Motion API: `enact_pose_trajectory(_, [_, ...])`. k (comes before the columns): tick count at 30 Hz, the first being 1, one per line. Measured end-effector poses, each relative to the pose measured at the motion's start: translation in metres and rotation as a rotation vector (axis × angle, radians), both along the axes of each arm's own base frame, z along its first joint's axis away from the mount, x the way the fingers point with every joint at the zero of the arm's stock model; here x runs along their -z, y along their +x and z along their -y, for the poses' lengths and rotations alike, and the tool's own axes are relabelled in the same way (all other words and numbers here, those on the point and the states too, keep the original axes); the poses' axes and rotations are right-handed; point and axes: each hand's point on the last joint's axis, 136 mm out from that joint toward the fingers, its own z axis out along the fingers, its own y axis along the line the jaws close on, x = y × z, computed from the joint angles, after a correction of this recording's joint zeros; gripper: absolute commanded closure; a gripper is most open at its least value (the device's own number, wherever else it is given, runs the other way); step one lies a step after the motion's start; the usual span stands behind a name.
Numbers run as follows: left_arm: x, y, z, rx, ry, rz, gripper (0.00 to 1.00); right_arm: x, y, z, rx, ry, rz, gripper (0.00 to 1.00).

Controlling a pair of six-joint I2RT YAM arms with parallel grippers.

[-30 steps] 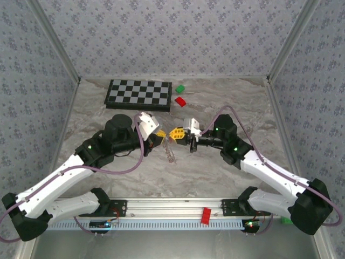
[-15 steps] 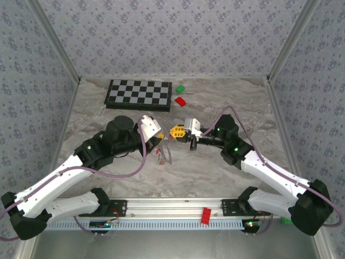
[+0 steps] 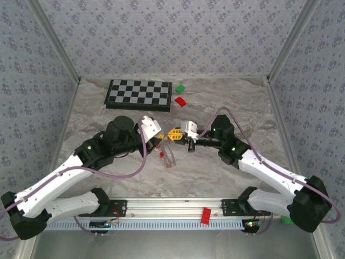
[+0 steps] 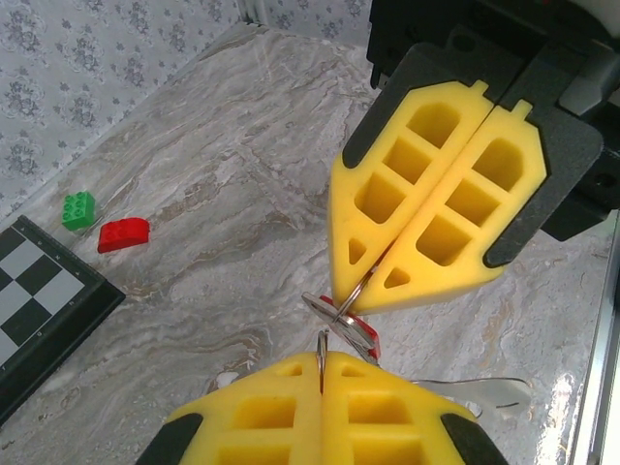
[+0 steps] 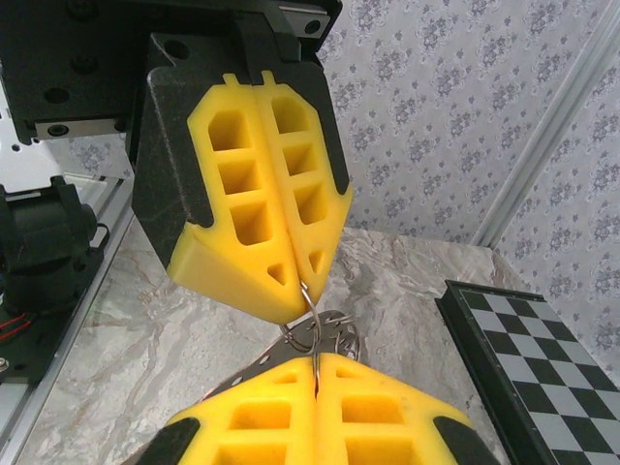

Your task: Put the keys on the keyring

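Above the middle of the table my left gripper (image 3: 161, 137) and right gripper (image 3: 173, 134) meet tip to tip, both shut. The thin grey keyring (image 5: 316, 320) runs from the left gripper's yellow fingertips (image 5: 295, 295) down into my right gripper (image 5: 315, 358). In the left wrist view the ring's wire (image 4: 357, 291) leaves the right gripper's tip, and a metal edge is pinched in my left gripper (image 4: 323, 360). A key with a red head (image 4: 370, 337) hangs on the wire between them. More red-headed keys (image 3: 168, 161) dangle below the grippers.
A checkerboard (image 3: 140, 94) lies at the back left, with a green block (image 3: 179, 89) and a red block (image 3: 180, 101) beside it. Another red block (image 3: 205, 216) sits on the front rail. A perforated metal strip (image 5: 257, 366) pokes out beside my right fingers.
The left gripper has stayed up against the right gripper's tip. The dangling keys have swung slightly beneath them.
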Motion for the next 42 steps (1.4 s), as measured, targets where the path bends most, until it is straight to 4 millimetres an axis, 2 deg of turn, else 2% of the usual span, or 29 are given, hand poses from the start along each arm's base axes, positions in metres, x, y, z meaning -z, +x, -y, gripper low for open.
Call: enact_pose_trajectory(42, [0.0046,-0.0005,0.0026,0.007,0.009,-0.016,1.00,-0.0015,0.0005,-0.0034,0.026,0.000,0.016,1.00])
